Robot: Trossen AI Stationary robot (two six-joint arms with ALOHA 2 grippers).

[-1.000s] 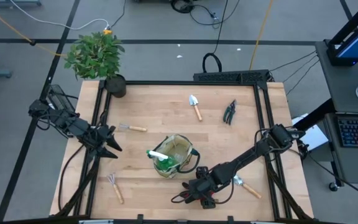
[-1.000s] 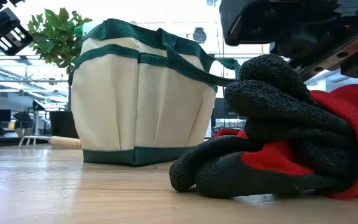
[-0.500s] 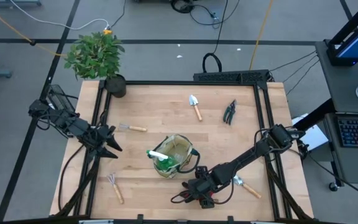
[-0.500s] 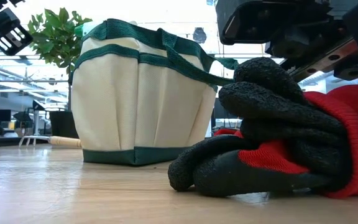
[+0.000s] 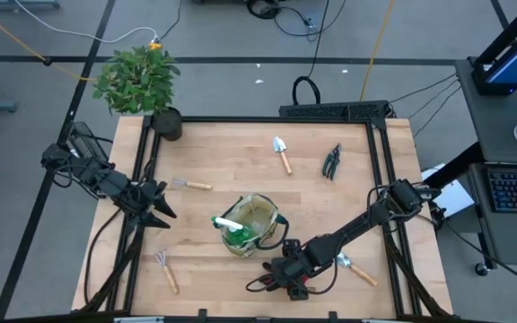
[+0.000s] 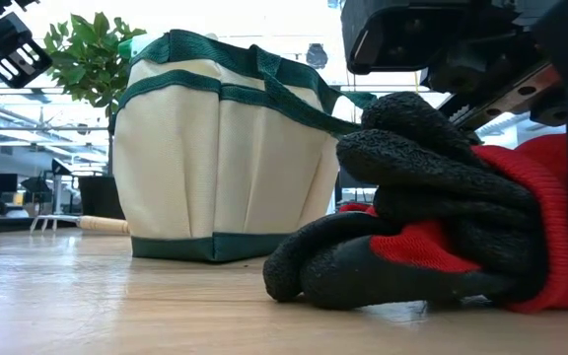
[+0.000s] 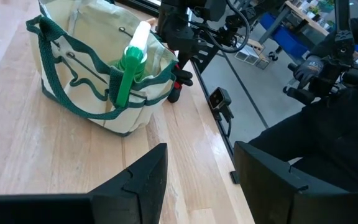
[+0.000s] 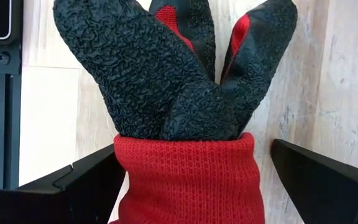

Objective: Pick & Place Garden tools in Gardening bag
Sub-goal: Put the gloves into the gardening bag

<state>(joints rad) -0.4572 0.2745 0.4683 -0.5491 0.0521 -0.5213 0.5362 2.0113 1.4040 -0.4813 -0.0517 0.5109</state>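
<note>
The red-and-black gloves [image 8: 179, 81] lie stacked on the table near its front edge, right of the beige gardening bag [image 5: 251, 224]. They also show in the low view [image 6: 422, 227]. My right gripper [image 5: 285, 272] is open and points down over the gloves, with one finger on each side of the red cuff [image 8: 185, 180]. The green spray bottle [image 7: 129, 68] stands in the bag. My left gripper [image 5: 162, 213] is open and empty, above the table's left side. My right gripper comes at the gloves from above, pointing down, and straddles their red cuff end. One finger [image 8: 79, 180] lies against the cuff's side [image 8: 122, 168]. The other finger [image 8: 316, 180] stands a little off it. The gloves lie flat on the table.
A trowel [image 5: 282, 153] and black shears [image 5: 332, 161] lie at the far side. A small fork [image 5: 192, 185] lies left of the bag, a rake [image 5: 167, 269] at the near left and a trowel [image 5: 357, 267] right of the gloves. The potted plant [image 5: 142, 85] stands at the far left corner.
My right gripper has moved slightly toward the table's left. The gloves have slid a little toward the bag, and their upper black fingers have been pushed over that way.
</note>
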